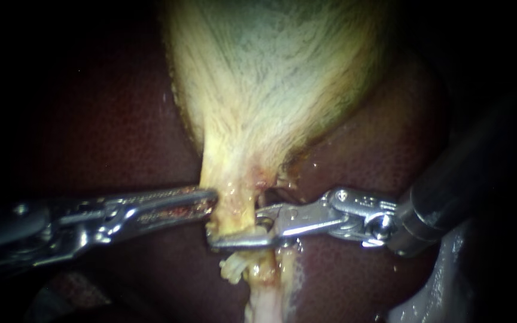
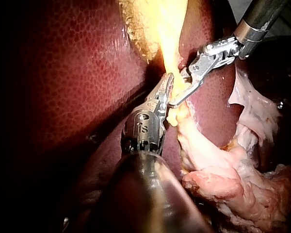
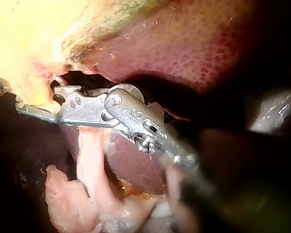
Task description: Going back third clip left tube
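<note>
Presently on view: gallbladder (image 1: 270,72), pale yellow, tapering downward into a narrow tube (image 1: 234,206) that lies over the dark red liver (image 1: 91,119). Left instrument (image 1: 210,203), metal, enters from the left and lies nearly level, with its tip against the tube's left edge. Whether it has hold of tissue there cannot be told, either here or in its own wrist view (image 2: 167,85), where the tip meets the yellow tissue. Right instrument (image 1: 240,233), metal, enters from the right on a dark shaft. Its jaws stand apart and straddle the tube just below the left instrument's tip. The long lower jaw crosses in front of the tube and its end shows past the tube's left side. The shorter upper jaw sits on the tube's right side. The left wrist view shows the same gap between these jaws (image 2: 178,90), and in the right wrist view yellow tissue sits in the opening (image 3: 36,97). A further clip cannot be told apart from the jaw metal. Below the jaws lie pale clips closed on the tube and a pinkish-white strip of tissue (image 1: 264,302), also seen ahead of the left instrument (image 2: 218,165).
</note>
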Controlling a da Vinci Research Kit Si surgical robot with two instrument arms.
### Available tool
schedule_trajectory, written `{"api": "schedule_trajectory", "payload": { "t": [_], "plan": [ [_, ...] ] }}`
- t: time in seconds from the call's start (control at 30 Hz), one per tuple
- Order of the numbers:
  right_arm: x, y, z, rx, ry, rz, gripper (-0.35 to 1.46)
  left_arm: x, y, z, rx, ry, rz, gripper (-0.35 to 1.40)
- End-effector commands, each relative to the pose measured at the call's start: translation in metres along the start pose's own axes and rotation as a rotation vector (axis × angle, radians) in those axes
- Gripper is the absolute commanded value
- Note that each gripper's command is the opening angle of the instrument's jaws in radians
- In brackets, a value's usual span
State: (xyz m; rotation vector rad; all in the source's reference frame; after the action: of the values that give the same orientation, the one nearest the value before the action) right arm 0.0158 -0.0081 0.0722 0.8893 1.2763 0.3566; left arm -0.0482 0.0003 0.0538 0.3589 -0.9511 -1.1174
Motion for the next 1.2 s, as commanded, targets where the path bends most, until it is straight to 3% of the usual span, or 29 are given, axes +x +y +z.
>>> {"api": "schedule_trajectory", "payload": {
  "t": [0.03, 0.23, 0.27, 0.37, 0.47, 0.87, 1.07, 1.2],
  "plan": [
    [0.0, 0.0, 0.0, 0.001, 0.0, 0.001, -0.35, 0.0, 0.0, 0.0, 0.0, 0.0, 0.0, -0.35],
    [-0.0002, -0.0002, 0.0002, 0.002, -0.001, 0.0, -0.31, 0.0, 0.0, 0.0, 0.0, 0.0, 0.0, -0.35],
    [-0.0003, -0.0002, 0.0003, 0.001, -0.001, -0.001, -0.09, 0.0, 0.0, 0.0, 0.0, 0.0, 0.0, -0.35],
    [-0.0009, -0.0001, 0.0006, 0.0, -0.003, -0.005, 0.25, 0.0, 0.0, -0.0001, 0.003, 0.001, 0.0, -0.35],
    [-0.0017, 0.0003, 0.001, -0.002, -0.005, -0.01, 0.41, 0.0, 0.0, -0.0001, 0.003, 0.001, 0.0, -0.35],
    [-0.0034, 0.0025, -0.0023, -0.056, 0.008, -0.048, 0.53, 0.0001, 0.0, -0.0003, 0.003, 0.002, 0.0, -0.35],
    [-0.0028, 0.0015, -0.0056, -0.08, 0.017, -0.056, 0.53, 0.0001, 0.0001, -0.0003, 0.004, 0.002, 0.0, -0.35],
    [-0.0011, 0.0005, -0.0082, -0.101, 0.02, -0.101, 0.55, 0.0001, 0.0001, -0.0003, 0.004, 0.002, 0.0, -0.35]
  ]
}}
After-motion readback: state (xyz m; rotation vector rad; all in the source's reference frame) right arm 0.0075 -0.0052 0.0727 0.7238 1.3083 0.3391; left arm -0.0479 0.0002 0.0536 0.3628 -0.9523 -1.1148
